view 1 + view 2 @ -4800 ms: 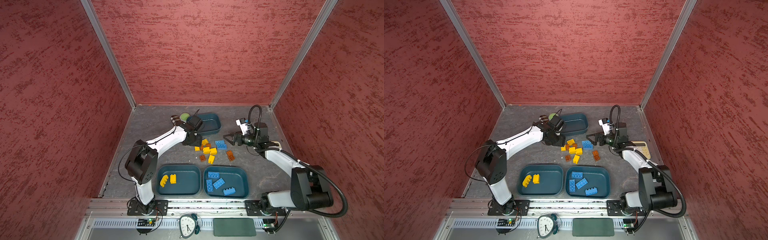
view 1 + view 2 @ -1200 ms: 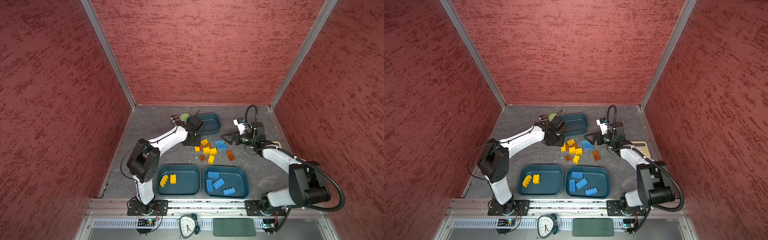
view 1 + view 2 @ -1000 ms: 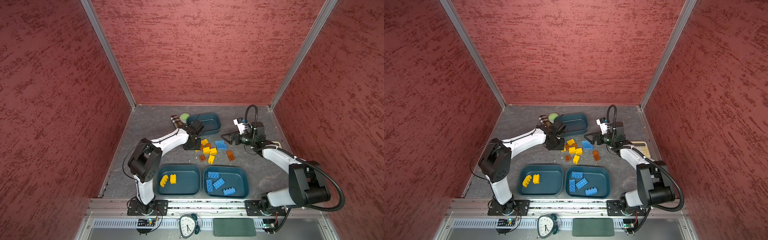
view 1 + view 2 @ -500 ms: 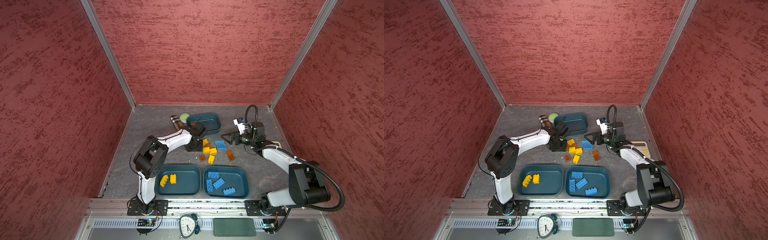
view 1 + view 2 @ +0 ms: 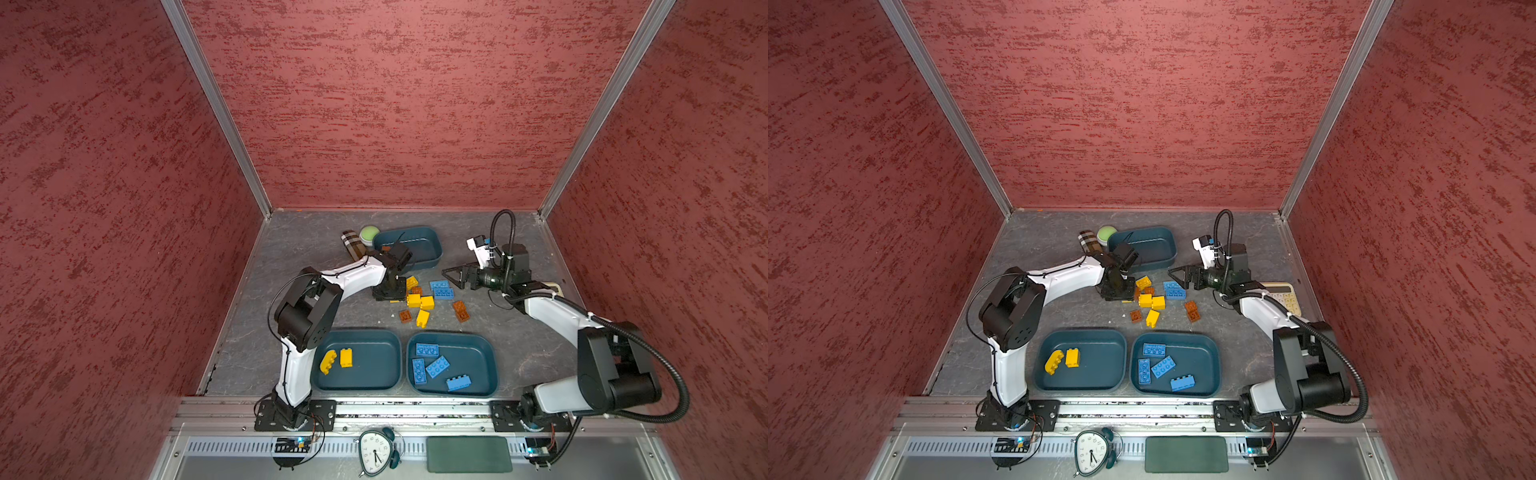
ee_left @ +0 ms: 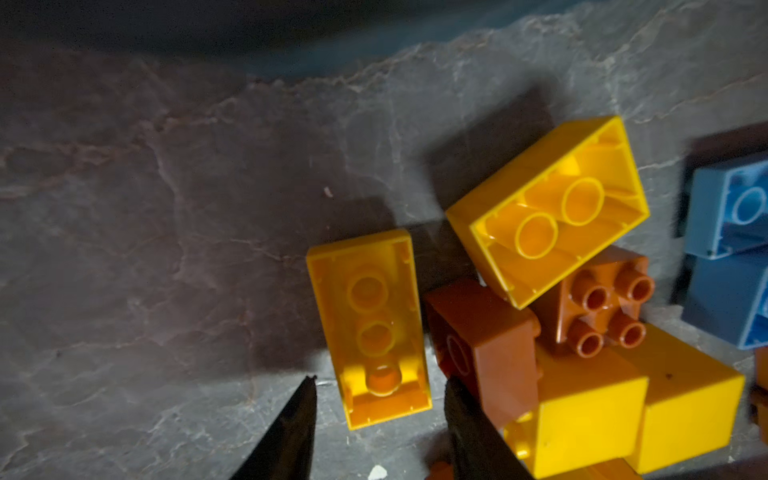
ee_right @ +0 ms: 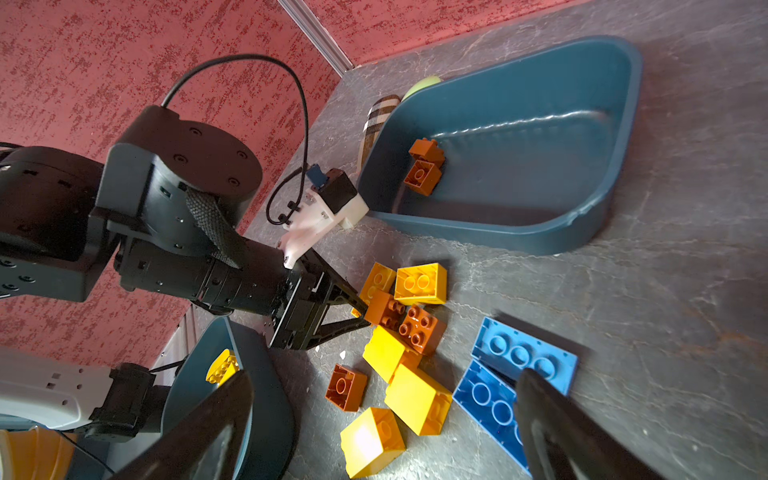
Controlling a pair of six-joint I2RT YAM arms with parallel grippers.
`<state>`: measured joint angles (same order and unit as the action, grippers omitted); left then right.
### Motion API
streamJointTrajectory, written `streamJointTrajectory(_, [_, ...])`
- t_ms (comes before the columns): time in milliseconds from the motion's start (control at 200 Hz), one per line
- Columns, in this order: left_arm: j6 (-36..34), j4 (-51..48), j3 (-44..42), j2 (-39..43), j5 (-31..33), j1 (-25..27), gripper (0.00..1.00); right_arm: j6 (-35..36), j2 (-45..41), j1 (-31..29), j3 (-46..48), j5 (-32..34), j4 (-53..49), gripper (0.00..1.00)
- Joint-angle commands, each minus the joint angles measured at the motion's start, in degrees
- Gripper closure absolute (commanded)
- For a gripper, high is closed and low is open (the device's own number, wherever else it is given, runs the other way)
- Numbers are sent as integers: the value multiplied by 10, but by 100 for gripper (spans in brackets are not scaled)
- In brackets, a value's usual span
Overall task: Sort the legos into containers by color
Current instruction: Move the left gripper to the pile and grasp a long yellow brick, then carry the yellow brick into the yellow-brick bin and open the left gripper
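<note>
Fingers of the left hand (image 6: 380, 380) stand narrowly apart astride an upturned yellow plastic lego brick (image 6: 370, 324) on the grey worktop (image 6: 166, 249), a brown brick (image 6: 486, 332) beside one finger; the right hand (image 7: 384, 376) gapes wide near two blue bricks (image 7: 519, 353).

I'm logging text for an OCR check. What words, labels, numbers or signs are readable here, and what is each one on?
No text here can be quoted with certainty.
alarm clock: hour numerals ring the dial, too small to read reliably.
calculator: key markings blurred, unreadable.
legos: no lettering visible.
tubs: no lettering visible.
</note>
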<state>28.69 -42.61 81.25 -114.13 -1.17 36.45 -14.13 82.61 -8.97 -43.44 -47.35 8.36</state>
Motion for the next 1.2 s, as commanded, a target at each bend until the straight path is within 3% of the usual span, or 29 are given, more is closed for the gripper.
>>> streamJointTrajectory(0, [-2,11,16,-13,4,-4,49,2,3,-5,3,1,17,1])
streamJointTrajectory(481, [-18,-29,28,-35,50,0,50,6,18,-4,-1,-1,17,1])
streamJointTrajectory(797, [-43,-78,38,-46,139,11,58,6,18,-4,-1,2,18,1])
streamJointTrajectory(962, [-55,-73,36,-34,129,11,68,2,18,-4,1,1,21,1])
streamJointTrajectory(1192, [-61,-93,19,45,108,11,68,-3,15,-4,1,0,26,1])
